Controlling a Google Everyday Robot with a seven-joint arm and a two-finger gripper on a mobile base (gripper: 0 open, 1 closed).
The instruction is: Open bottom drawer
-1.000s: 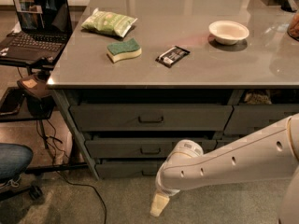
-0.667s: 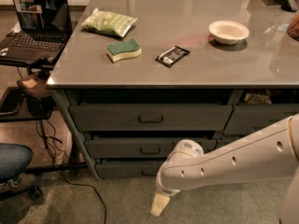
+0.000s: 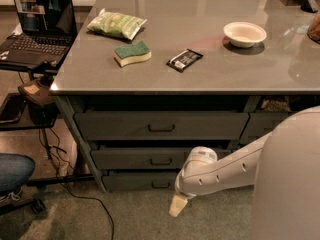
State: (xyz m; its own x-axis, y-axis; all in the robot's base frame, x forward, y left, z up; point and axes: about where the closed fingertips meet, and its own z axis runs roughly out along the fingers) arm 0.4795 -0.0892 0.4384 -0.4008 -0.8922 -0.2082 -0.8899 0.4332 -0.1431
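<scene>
Under the grey table, a stack of three dark grey drawers shows. The bottom drawer (image 3: 135, 180) is the slimmest, lowest one, closed, with a small loop handle (image 3: 160, 185) just left of my arm. My gripper (image 3: 177, 206) hangs just below and slightly right of that handle, close to the floor. It points down, its pale tip apart from the drawer front. The white arm (image 3: 225, 169) reaches in from the right and covers the drawer's right end.
On the tabletop (image 3: 200, 59) lie a green sponge (image 3: 132, 53), a chip bag (image 3: 116, 23), a dark wrapper (image 3: 184, 59) and a white bowl (image 3: 244, 34). A laptop (image 3: 37, 24) sits on a side stand at left, with cables (image 3: 75, 184) on the floor and a chair (image 3: 15, 174).
</scene>
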